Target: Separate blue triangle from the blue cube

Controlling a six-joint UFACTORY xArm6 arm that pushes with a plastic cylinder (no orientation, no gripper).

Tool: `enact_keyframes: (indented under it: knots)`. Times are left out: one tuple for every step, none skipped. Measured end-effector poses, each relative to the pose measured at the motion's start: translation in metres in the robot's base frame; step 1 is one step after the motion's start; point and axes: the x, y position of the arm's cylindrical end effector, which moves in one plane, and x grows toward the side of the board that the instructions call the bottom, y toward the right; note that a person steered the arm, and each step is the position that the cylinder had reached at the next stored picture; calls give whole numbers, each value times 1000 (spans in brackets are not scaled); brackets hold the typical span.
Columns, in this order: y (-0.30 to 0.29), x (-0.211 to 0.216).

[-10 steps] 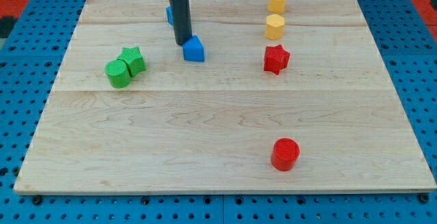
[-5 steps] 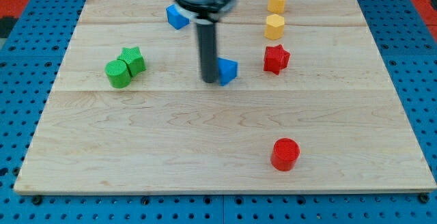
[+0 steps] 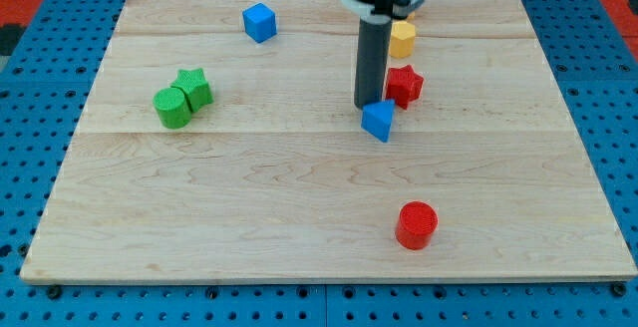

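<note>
The blue triangle (image 3: 378, 121) lies near the board's middle, just below and left of the red star (image 3: 403, 86). The blue cube (image 3: 259, 22) sits far off at the view's top left of centre. My tip (image 3: 367, 105) stands right at the triangle's upper edge, touching or nearly touching it, just left of the red star. The rod rises straight up from there and the gripper above it hides most of the upper yellow block.
A yellow block (image 3: 403, 39) sits above the red star. A green star (image 3: 193, 88) and a green cylinder (image 3: 171, 108) touch at the left. A red cylinder (image 3: 417, 224) stands at the lower right. The wooden board (image 3: 319, 197) lies on a blue pegboard.
My tip has swept to the right and pushed the blue triangle right and down, away from the blue cube. The cube, once hidden behind the rod, now shows fully.
</note>
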Motion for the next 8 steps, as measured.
enact_keyframes:
  knots:
    - [20,3]
    - [-8,29]
    - [13,38]
    - [-21,71]
    - [3,95]
    - [55,95]
    - [45,95]
    - [36,87]
